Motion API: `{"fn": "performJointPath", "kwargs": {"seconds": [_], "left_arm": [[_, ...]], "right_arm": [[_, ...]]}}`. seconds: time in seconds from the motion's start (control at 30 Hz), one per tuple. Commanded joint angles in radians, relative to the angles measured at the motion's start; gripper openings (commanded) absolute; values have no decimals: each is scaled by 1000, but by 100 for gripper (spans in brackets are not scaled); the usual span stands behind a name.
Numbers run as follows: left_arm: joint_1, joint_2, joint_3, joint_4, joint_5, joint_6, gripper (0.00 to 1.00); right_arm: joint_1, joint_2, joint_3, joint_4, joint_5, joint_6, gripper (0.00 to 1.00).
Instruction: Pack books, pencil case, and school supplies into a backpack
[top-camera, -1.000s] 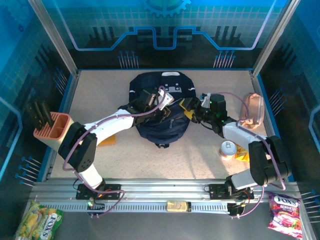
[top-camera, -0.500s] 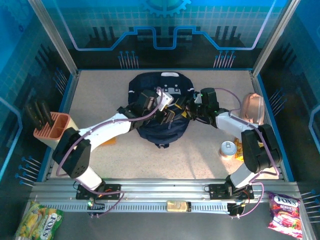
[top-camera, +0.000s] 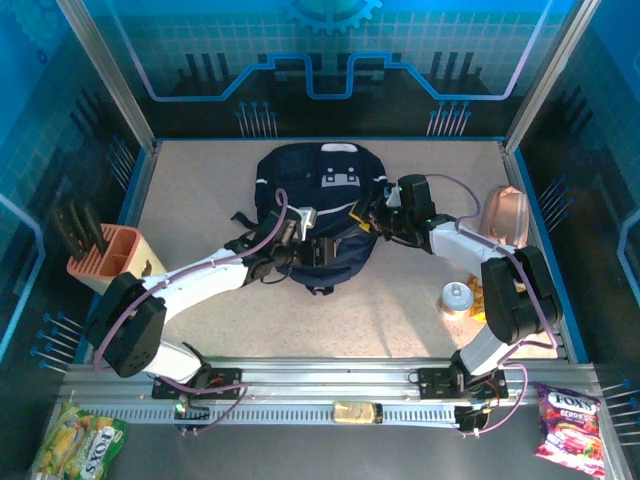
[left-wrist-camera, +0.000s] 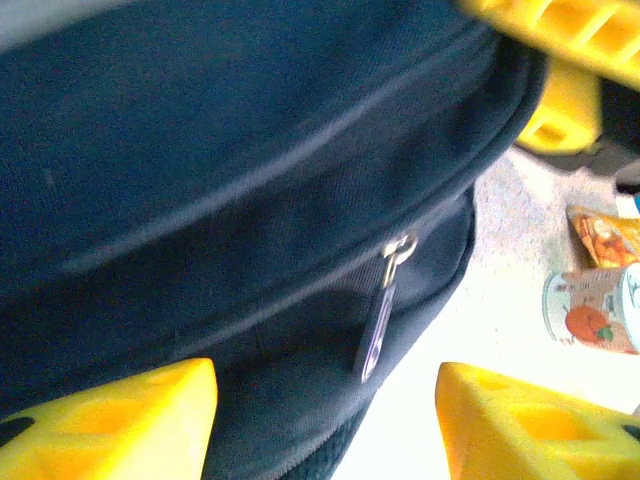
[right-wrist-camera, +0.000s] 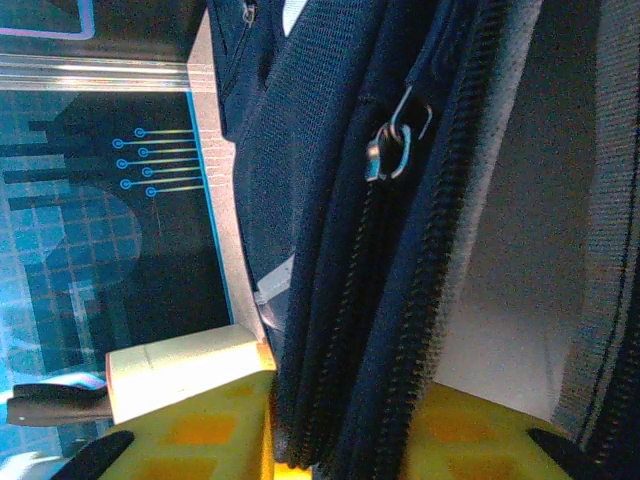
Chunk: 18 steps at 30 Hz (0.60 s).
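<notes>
The dark navy backpack (top-camera: 318, 190) lies flat in the middle of the table. My right gripper (top-camera: 371, 216) is at its right side, shut on folds of the zippered opening edge (right-wrist-camera: 400, 300), which fill the gap between the yellow fingers (right-wrist-camera: 190, 440). My left gripper (top-camera: 316, 250) hovers over the bag's near end, open, its fingers (left-wrist-camera: 120, 420) wide apart. A zipper pull (left-wrist-camera: 378, 320) hangs free between them. The pinkish-tan pencil case (top-camera: 505, 215) rests at the right wall. The books and school supplies are out of view.
A pink rack with black pieces (top-camera: 100, 255) stands at the left edge. A small can (top-camera: 456, 297) and an orange snack packet (top-camera: 484, 310) sit near the right arm. Snack bags (top-camera: 570, 425) lie outside the front rail.
My left gripper opened, let go and drew back toward the bag's near end. My right gripper moved left onto the backpack's right edge and closed on the fabric.
</notes>
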<state>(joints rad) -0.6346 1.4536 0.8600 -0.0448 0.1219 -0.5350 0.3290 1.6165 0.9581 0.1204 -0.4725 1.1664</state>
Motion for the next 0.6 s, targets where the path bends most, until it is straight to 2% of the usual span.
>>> {"fn": "performJointPath", "kwargs": {"seconds": [0.0, 0.57], "left_arm": [[-25, -7, -9, 40, 51, -95, 57], [-55, 119, 86, 104, 5, -78, 37]], "right_arm": [[14, -4, 29, 47, -9, -15, 29], [19, -5, -15, 145, -36, 28, 29]]}}
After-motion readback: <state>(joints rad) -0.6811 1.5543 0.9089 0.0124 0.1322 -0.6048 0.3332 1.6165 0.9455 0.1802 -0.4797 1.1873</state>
